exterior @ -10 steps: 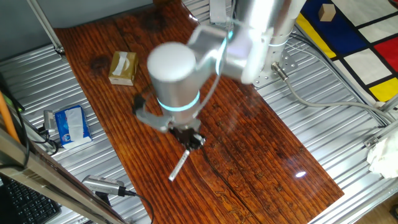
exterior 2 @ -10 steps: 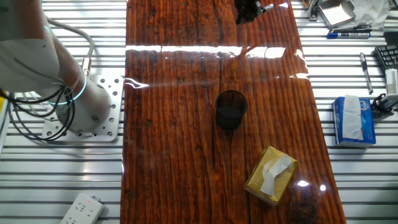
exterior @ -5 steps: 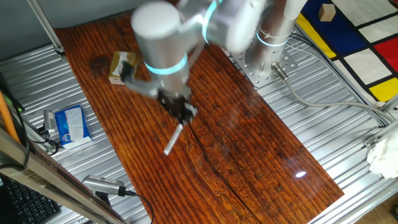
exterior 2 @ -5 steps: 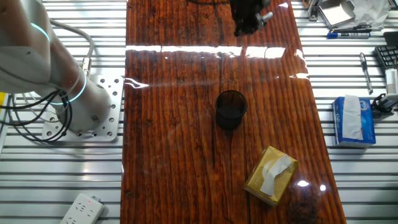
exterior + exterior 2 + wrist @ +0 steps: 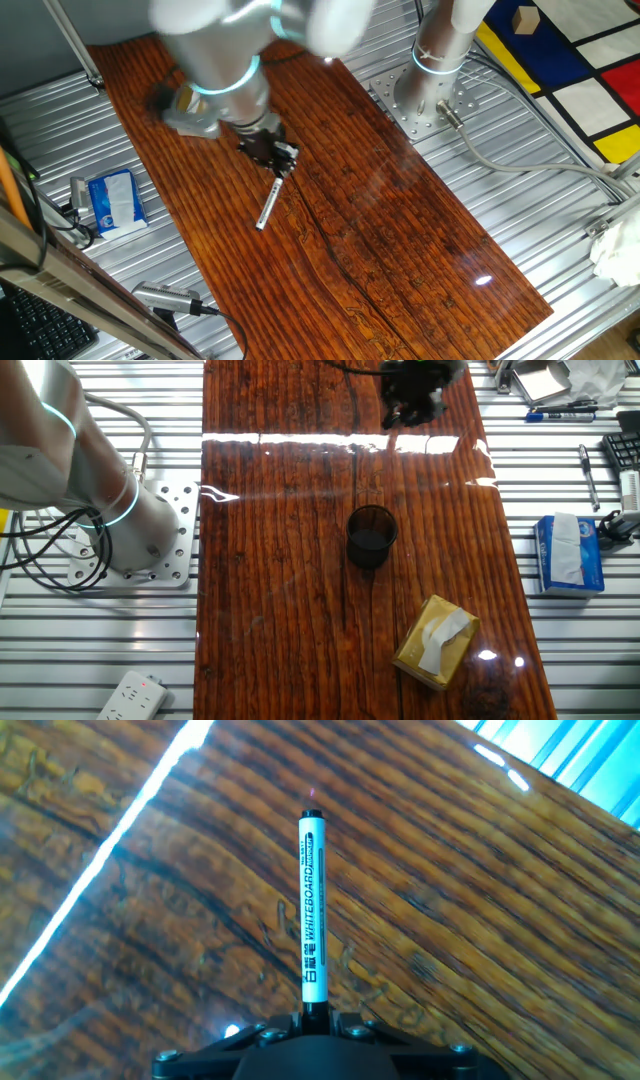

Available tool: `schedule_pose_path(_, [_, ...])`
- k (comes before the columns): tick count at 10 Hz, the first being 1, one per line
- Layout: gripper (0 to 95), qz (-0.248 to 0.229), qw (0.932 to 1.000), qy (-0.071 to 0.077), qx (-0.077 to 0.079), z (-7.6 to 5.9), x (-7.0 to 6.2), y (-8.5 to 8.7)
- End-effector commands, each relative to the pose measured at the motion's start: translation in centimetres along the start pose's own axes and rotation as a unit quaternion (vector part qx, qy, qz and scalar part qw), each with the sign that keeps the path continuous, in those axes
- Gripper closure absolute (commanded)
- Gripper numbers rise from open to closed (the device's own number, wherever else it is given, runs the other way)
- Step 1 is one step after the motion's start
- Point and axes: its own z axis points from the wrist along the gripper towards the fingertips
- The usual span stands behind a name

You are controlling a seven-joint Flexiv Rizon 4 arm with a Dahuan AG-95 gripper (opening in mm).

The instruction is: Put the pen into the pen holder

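Carrying the pen [image 5: 267, 203] clamped by one end, the gripper [image 5: 276, 163] has swept along the counter [image 5: 400, 250] toward the tan box end. Pen holder [image 5: 371, 536] stands mid-counter, empty, so the drop seems close.

tool [image 5: 281, 163] with pen [image 5: 268, 203] carried nearer pen holder [image 5: 371, 537]
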Motion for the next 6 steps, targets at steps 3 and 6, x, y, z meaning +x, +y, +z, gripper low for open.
schedule_pose_path(3, [95.0, -0.017, 0.9946, 0.100, -0.019, -1.91, -1.05, -0.77])
schedule_pose_path(6, [95.0, -0.024, 0.9941, 0.106, 0.000, -1.86, -1.06, -0.73])
